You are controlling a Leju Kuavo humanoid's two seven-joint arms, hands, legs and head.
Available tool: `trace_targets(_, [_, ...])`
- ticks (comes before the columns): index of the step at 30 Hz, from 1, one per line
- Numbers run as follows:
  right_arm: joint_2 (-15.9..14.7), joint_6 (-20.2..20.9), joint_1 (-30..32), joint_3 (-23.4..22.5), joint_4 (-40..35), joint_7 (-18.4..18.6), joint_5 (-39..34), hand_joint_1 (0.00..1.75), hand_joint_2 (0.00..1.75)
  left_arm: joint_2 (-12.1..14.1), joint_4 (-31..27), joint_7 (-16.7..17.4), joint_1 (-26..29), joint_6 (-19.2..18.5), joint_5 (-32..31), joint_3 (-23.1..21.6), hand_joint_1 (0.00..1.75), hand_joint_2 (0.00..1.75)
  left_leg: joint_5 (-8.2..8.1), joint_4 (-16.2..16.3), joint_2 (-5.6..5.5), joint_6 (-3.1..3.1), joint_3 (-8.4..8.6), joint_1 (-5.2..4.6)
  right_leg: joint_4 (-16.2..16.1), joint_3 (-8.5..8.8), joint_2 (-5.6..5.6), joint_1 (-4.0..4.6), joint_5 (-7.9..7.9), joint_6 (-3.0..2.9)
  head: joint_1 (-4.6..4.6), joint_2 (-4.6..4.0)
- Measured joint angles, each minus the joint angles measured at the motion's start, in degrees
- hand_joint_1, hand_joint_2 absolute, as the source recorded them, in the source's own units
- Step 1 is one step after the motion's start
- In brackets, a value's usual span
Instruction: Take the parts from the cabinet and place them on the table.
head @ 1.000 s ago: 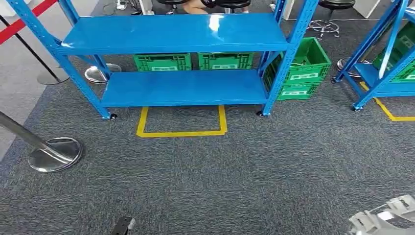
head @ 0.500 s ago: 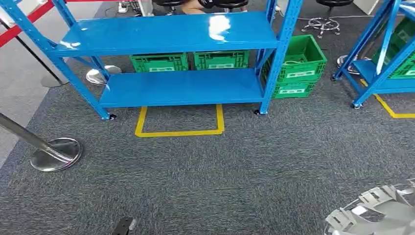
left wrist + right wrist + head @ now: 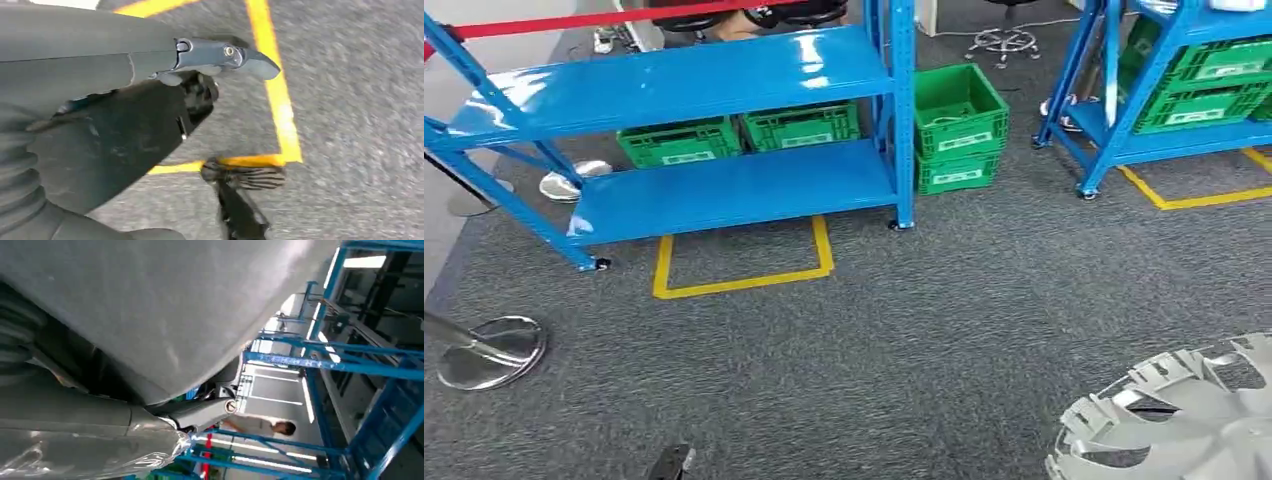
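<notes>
Partly cut off, the silver wheel cover [image 3: 1184, 420] is hiding the right hand [image 3: 200, 415] gripping it; the left hand [image 3: 150, 100] is hanging loosely open.

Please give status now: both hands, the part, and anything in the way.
Right hand holds the silver wheel cover. Left hand hangs over the carpet, holding nothing. Blue rack and green crates ahead, metal post base at left.

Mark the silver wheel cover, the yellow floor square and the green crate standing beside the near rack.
Wheel cover [image 3: 1184, 420], head view: on a spoke of its silver face.
Yellow square [image 3: 739, 285], head view: on its near tape edge.
Green crate [image 3: 962, 140], head view: on its front wall.
</notes>
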Motion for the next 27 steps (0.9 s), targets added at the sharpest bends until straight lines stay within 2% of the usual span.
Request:
trace_targets(1, [-0.18, -0.04, -0.98, -0.17, -0.01, -0.33, -0.28, 1.75, 1.75, 0.35, -0.24, 0.04, -0.20, 0.02, -0.15, 0.00, 0.00, 1.75, -2.33, 3.30, 1.00, -1.23, -1.02, 0.30, 0.34, 0.45, 0.93, -0.87, -0.80, -1.35, -0.49, 0.11])
trace_targets(2, [0.18, -0.55, 0.06, -0.39, 1.24, 0.43, -0.11, 1.75, 1.75, -0.09, -0.22, 0.04, -0.16, 0.04, -0.20, 0.00, 0.00, 1.75, -2.77, 2.94, 2.23, -1.30, -1.21, -0.02, -2.03, 2.78, 1.73, -0.85, -2.02, -4.02, -6.61, 0.07])
trace_targets(3, [0.77, -0.35, 0.46, -0.29, 0.88, 0.02, 0.00, 1.75, 1.75, -0.09, -0.22, -0.09, -0.09, 0.06, -0.17, 0.00, 0.00, 1.75, -2.77, 2.95, 2.50, -1.59, -2.01, -1.45, -3.84, 5.34, 1.69, -1.11, -4.30, -6.64, -8.01, -0.07])
trace_targets(4, [0.61, 0.18, -0.03, -0.02, -0.23, -0.19, -0.41, 1.75, 1.75, -0.09, -0.24, -0.09, -0.32, 0.06, -0.18, 0.00, 0.00, 1.75, -0.97, 1.90, 3.62, -0.86, -1.35, -2.47, -5.66, 8.43, 3.16, -1.19, -3.38, -8.32, -8.01, 0.02])
trace_targets(5, [0.21, 0.04, -1.01, 0.04, -1.45, -0.35, -0.46, 1.75, 1.75, -0.37, -0.22, -0.11, -0.12, 0.06, -0.20, -0.02, 0.00, 1.75, -0.06, 0.42, 4.49, 0.02, -0.07, -2.85, -6.79, 9.30, 3.62, -0.82, -2.33, -9.89, -9.31, -0.02])
trace_targets(6, [0.08, -0.15, -2.53, 0.00, -1.97, -0.46, -0.52, 1.75, 1.75, 0.20, -0.35, -0.15, -0.38, 0.04, -0.15, 0.04, 0.00, 1.75, -1.82, 2.87, 3.83, 0.26, -2.61, -2.98, -6.70, 9.37, 2.76, -1.28, -1.49, -10.93, -10.59, -0.20])
trace_targets(7, [-0.25, -0.04, -4.37, -0.02, -2.50, -0.39, -0.57, 1.75, 1.75, 0.46, -0.41, -0.07, -0.40, -0.04, -0.15, 0.02, 0.00, 1.75, -3.91, 8.02, 3.39, 0.14, -8.05, -3.52, -6.55, 7.23, 3.60, -1.14, -0.89, -10.85, -11.64, -0.17])
trace_targets(8, [-0.55, -0.02, -5.99, 0.09, -3.37, -0.44, -0.57, 1.75, 1.75, 0.74, -0.46, -0.04, 0.42, -0.09, -0.17, 0.02, 0.00, 1.75, -6.97, 15.34, 3.10, 0.21, -14.78, -4.12, -6.55, 4.31, 4.18, -0.67, 0.35, -11.40, -12.06, -0.17])
trace_targets(9, [-0.66, -0.04, -6.75, 0.11, -4.56, -0.39, -0.50, 1.75, 1.75, 0.78, -0.46, -0.04, 1.82, -0.11, -0.20, 0.02, 0.00, 1.75, -10.64, 22.77, 2.50, 1.09, -20.50, -4.58, -6.66, 1.47, 4.48, -0.16, 1.44, -11.42, -12.19, -0.15])
trace_targets(10, [-0.70, 0.00, -6.57, 0.13, -5.19, -0.46, -0.55, 1.75, 1.75, 0.83, -0.57, 0.11, 2.73, -0.11, -0.20, 0.04, 0.00, 1.75, -12.80, 28.50, 1.90, 2.80, -24.54, -5.37, -6.79, -0.71, 4.84, 0.32, 2.63, -11.20, -12.14, -0.17])
trace_targets(11, [-0.70, -0.02, -5.92, 0.02, -5.38, -0.52, -0.57, 1.75, 1.75, 0.81, -0.57, 0.15, 3.48, -0.11, -0.24, 0.07, 0.00, 1.75, -13.67, 31.21, 1.16, 4.94, -26.22, -6.49, -6.82, -2.84, 5.63, 0.70, 3.66, -11.03, -12.17, -0.15])
trace_targets(12, [-0.70, -0.07, -4.90, -0.20, -5.42, -0.52, -0.57, 1.75, 1.75, 0.68, -0.57, 0.13, 3.17, -0.11, -0.31, 0.04, 0.00, 1.75, -13.70, 30.86, 0.18, 7.01, -25.57, -7.74, -6.79, -4.37, 6.63, 0.99, 4.95, -10.76, -12.18, -0.15])
trace_targets(13, [-0.57, -0.26, -3.68, -0.48, -5.34, -0.33, -0.57, 1.75, 1.75, 0.66, -0.57, 0.09, 2.19, -0.11, -0.35, 0.04, 0.00, 1.75, -13.48, 29.14, -0.67, 9.04, -23.26, -9.09, -6.77, -5.48, 6.83, 1.12, 6.62, -10.47, -12.10, -0.15])
trace_targets(14, [-0.53, -0.35, -2.57, -0.59, -5.10, -0.33, -0.55, 1.75, 1.75, 0.72, -0.57, 0.07, 0.84, -0.11, -0.35, 0.04, 0.00, 1.75, -13.62, 26.03, -1.19, 11.23, -19.05, -10.71, -6.75, -6.17, 6.18, 1.45, 8.24, -10.04, -12.14, -0.15])
trace_targets(15, [-0.42, -0.63, -2.07, -0.61, -4.92, -0.35, -0.35, 1.75, 1.75, 0.85, -0.59, 0.07, -0.39, -0.09, -0.35, 0.04, 0.00, 1.75, -14.79, 23.37, -1.46, 13.10, -14.97, -11.90, -6.68, -6.30, 6.09, 1.52, 8.78, -9.69, -12.21, -0.15])
trace_targets(16, [-0.38, -0.85, -1.52, -0.72, -4.90, -0.37, -0.15, 1.75, 1.75, 0.83, -0.63, 0.04, -1.81, -0.07, -0.35, 0.04, 0.00, 1.75, -15.74, 18.99, -2.11, 14.06, -13.08, -13.03, -6.34, -6.83, 6.11, 2.57, 9.30, -8.94, -12.37, -0.17])
trace_targets(17, [-0.24, -1.14, -1.24, -0.90, -4.79, -0.22, 0.31, 1.75, 1.75, 0.26, -0.63, 0.04, -2.18, -0.09, -0.35, 0.02, 0.00, 1.75, -13.86, 20.07, -2.73, 13.59, -14.18, -12.48, -7.69, -6.64, 6.10, 2.56, 9.90, -8.52, -12.01, -0.11])
trace_targets(18, [-0.22, -1.18, -0.73, -0.90, -4.70, -0.20, 0.59, 1.75, 1.75, 0.20, -0.63, -0.07, -1.95, -0.09, -0.37, 0.02, 0.00, 1.75, -12.07, 19.91, -2.73, 13.55, -14.65, -12.35, -9.22, -6.09, 6.02, 2.72, 10.56, -8.11, -11.53, -0.15])
trace_targets(19, [-0.16, -1.55, -0.30, -1.01, -4.59, -0.09, 0.68, 1.75, 1.75, 0.02, -0.61, -0.09, -1.47, 0.00, -0.35, 0.04, 0.00, 1.75, -10.15, 19.66, -2.69, 13.72, -14.74, -12.27, -10.70, -5.47, 6.24, 2.79, 11.88, -7.65, -11.27, -0.13])
trace_targets(20, [-0.07, -1.75, 0.23, -1.14, -4.40, 0.04, 0.77, 1.75, 1.75, -0.20, -0.61, 0.11, -0.79, -0.02, -0.39, 0.07, 0.00, 1.75, -6.84, 18.82, -2.46, 13.97, -14.62, -12.14, -11.85, -5.13, 6.52, 2.83, 13.25, -7.15, -11.16, -0.15])
trace_targets(21, [0.02, -1.79, 0.59, -1.18, -4.24, 0.02, 0.92, 1.75, 1.75, -0.48, -0.59, 0.09, -0.23, -0.07, -0.39, 0.07, 0.00, 1.75, -4.77, 18.65, -1.89, 14.35, -14.65, -11.96, -11.21, -5.14, 5.52, 3.06, 12.59, -7.62, -10.48, -0.15])
trace_targets(22, [0.06, -1.81, 0.64, -1.20, -4.18, 0.04, 0.98, 1.75, 1.75, -0.83, -0.57, 0.07, 0.14, -0.09, -0.42, 0.09, 0.00, 1.75, -4.44, 18.56, -1.71, 14.57, -14.77, -12.12, -8.98, -5.77, 3.70, 3.68, 9.83, -8.34, -9.47, -0.15])
trace_targets(23, [0.11, -1.84, 0.59, -1.16, -4.09, 0.09, 1.03, 1.75, 1.75, -1.14, -0.52, 0.07, 0.24, -0.11, -0.42, 0.09, 0.00, 1.75, -3.99, 18.56, -1.61, 15.01, -15.21, -12.39, -4.72, -7.05, 2.53, 4.44, 6.31, -8.86, -8.66, -0.15])
trace_targets(25, [0.15, -1.86, 0.67, -1.16, -3.96, 0.07, 1.03, 1.75, 1.75, -1.24, -0.52, 0.07, 0.33, -0.09, -0.42, 0.07, 0.00, 1.75, -3.40, 18.56, -1.25, 15.76, -16.30, -13.14, 3.52, -9.06, 2.11, 5.89, 1.11, -9.66, -7.34, -0.15])
trace_targets(26, [0.24, -1.86, 0.77, -1.16, -3.89, 0.07, 1.03, 1.75, 1.75, -1.25, -0.52, 0.07, 0.43, -0.09, -0.42, 0.09, 0.00, 1.75, -3.15, 18.56, -1.03, 16.12, -16.74, -13.55, 4.81, -8.67, 2.11, 6.58, 0.12, -10.27, -6.89, -0.15])
trace_targets(27, [0.26, -1.86, 0.89, -1.16, -3.85, 0.07, 1.05, 1.75, 1.75, -1.25, -0.52, 0.07, 0.54, -0.09, -0.39, 0.09, 0.00, 1.75, -2.93, 18.56, -0.81, 16.46, -17.12, -14.05, 3.98, -6.96, 2.14, 7.28, 0.10, -10.97, -6.52, -0.13])
